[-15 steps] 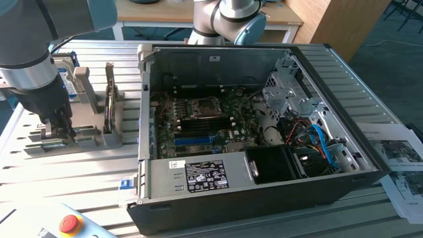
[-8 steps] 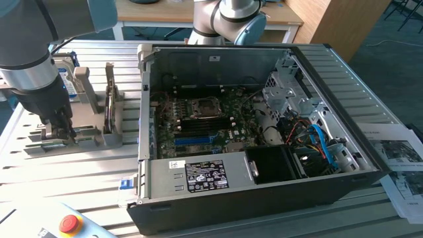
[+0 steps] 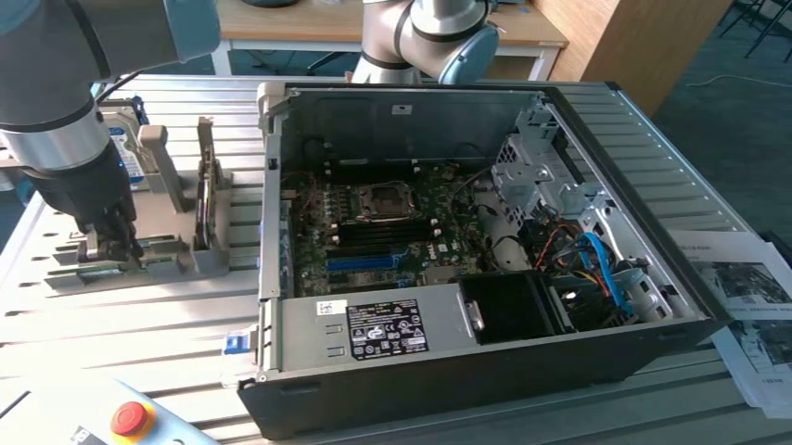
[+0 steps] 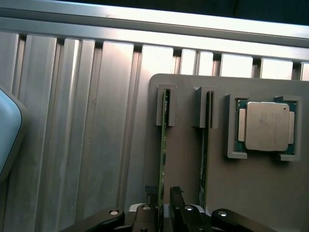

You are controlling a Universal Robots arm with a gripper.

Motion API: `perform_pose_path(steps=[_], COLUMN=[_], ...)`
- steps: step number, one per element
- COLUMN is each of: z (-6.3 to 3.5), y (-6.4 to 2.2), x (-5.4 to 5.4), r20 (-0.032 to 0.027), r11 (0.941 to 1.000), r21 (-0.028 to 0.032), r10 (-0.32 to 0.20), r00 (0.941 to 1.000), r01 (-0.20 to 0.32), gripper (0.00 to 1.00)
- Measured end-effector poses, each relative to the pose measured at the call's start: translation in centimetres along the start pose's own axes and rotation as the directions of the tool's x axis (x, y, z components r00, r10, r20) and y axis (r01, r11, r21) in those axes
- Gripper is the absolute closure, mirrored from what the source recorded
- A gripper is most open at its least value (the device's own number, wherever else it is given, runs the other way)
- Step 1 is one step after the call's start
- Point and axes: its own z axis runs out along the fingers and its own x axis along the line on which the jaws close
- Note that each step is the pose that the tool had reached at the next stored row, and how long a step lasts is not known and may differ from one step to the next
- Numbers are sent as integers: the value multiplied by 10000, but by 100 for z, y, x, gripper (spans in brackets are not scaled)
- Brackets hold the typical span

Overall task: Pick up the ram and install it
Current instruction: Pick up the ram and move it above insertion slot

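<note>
Presently the ram [image 4: 164,140], being kept upright on edge in the end slot of the grey holder [image 4: 256,193] so its top edge can be reached, is being straddled by the hand [image 4: 163,200], its jaws being held slightly apart, not yet clamped.

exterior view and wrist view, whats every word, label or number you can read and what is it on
None can be read.
Black label on the power supply: print too small.
White sticker beside it: too small.
Small white tag on the case inner wall: too small.
Printed sheets beside the case: blurred.
Processor silver lid: no marking legible.
</note>
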Motion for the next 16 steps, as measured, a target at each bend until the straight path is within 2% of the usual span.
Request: perform_pose_path(steps=[16], z=[2], y=[9], x=[-9], r20=[-1], r11=[10000], r21=[4], r10=[1], r00=[10000], r01=[-1], gripper=[75])
